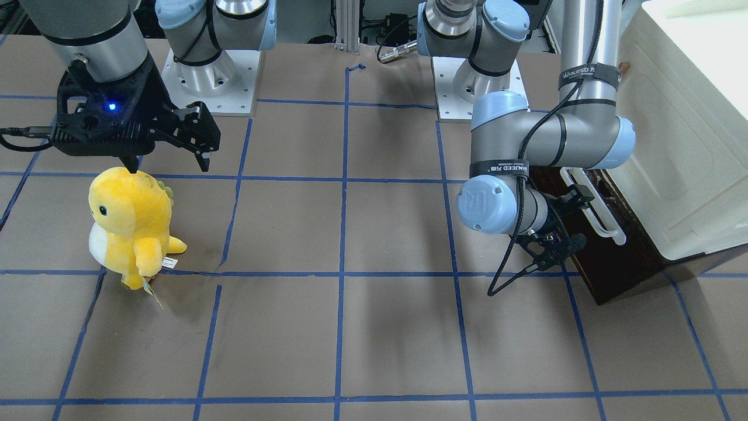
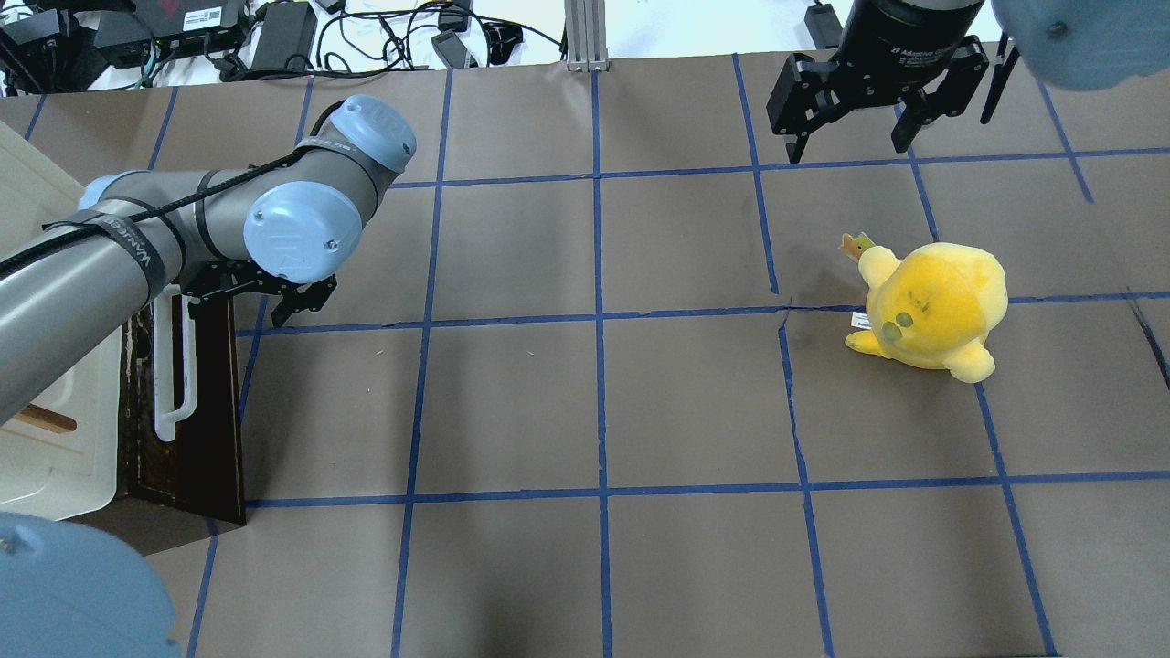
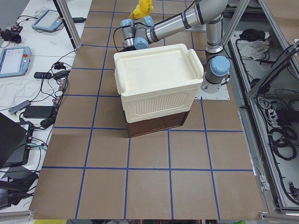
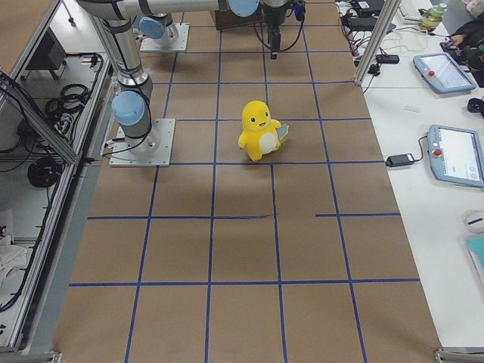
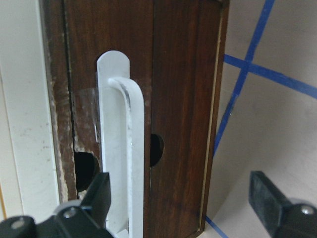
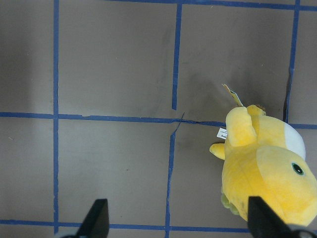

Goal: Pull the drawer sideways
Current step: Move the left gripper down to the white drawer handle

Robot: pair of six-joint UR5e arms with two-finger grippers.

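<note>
Holds the left end effector (image 5: 181, 196) wide open and empty right in front of the drawer (image 5: 183, 89), facing its dark brown front panel. Brackets the long white handle (image 5: 121, 148) between the fingers, with the bar just beside one finger (image 5: 99, 191) and the other finger out past the panel's edge, over the brown surface (image 5: 277, 129). Cannot tell whether the nearer finger touches the handle. Finds the drawer directly ahead of this end effector, under the cream-white cabinet (image 3: 159, 79). Hangs the right end effector (image 2: 852, 137) well apart from there, above the blue-taped surface, fingers likewise spread wide with nothing between them. Shows a yellow plush toy (image 2: 932, 306) standing upright below that end effector, off toward one finger and not gripped
</note>
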